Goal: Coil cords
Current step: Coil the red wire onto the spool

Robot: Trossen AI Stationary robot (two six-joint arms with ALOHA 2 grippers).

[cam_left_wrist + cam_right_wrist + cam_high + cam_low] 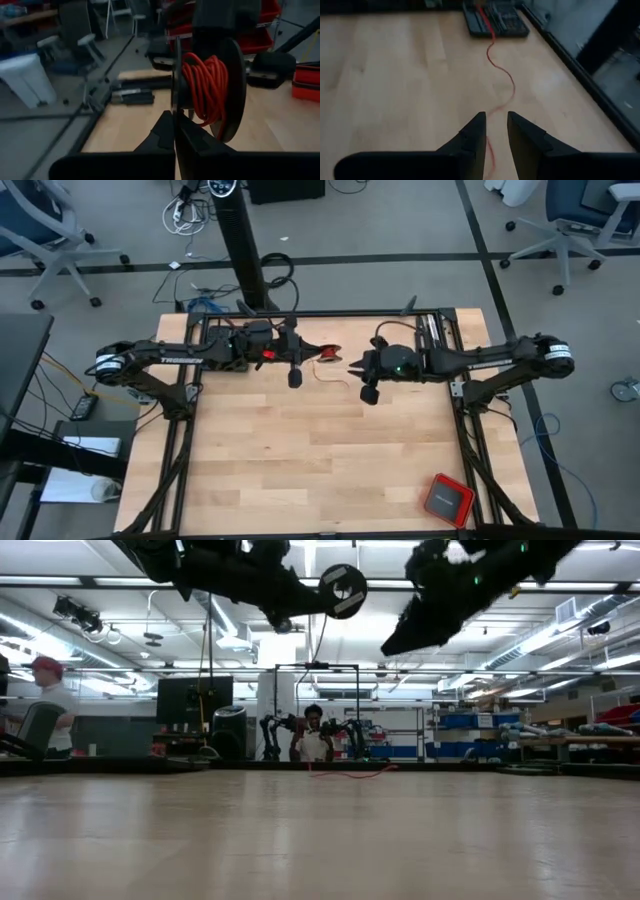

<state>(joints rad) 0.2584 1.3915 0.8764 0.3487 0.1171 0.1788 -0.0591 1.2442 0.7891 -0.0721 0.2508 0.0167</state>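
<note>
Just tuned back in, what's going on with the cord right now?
The left gripper is shut on the rim of a black spool, held up above the table, with most of the red cord already wound on it. A loose tail lies wavy on the wood. The right gripper hovers open over that tail, not gripping it.

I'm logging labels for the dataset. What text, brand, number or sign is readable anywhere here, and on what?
Left arm: "TROSSEN".
Red box: no lettering can be made out on its dark top.
Spool with the red cord: no marking visible.
Shelf bins in the room behind: too small to read.
</note>
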